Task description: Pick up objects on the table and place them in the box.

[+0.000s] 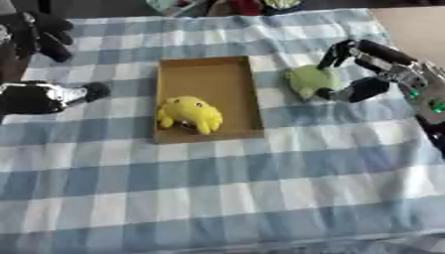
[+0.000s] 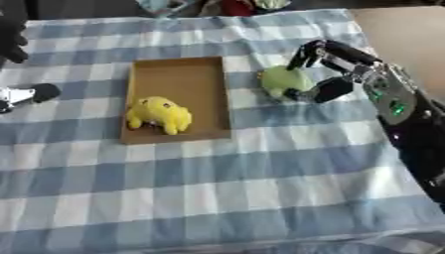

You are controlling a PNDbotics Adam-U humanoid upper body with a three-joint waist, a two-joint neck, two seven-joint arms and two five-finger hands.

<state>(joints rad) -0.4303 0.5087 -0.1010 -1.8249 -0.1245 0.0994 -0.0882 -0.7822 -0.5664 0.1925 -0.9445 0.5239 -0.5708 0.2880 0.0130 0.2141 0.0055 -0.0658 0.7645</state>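
Right hand (image 2: 334, 67) around green toy (image 2: 280, 79)

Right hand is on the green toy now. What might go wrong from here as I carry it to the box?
1. The right hand grips the green toy only from its right side, thumb below and fingers above, so it may slip out on lifting.
2. The yellow toy fills the near half of the box; dropping there could push the green one over the low wall. Aim for the far half.
3. The left hand is held up well away from the box.
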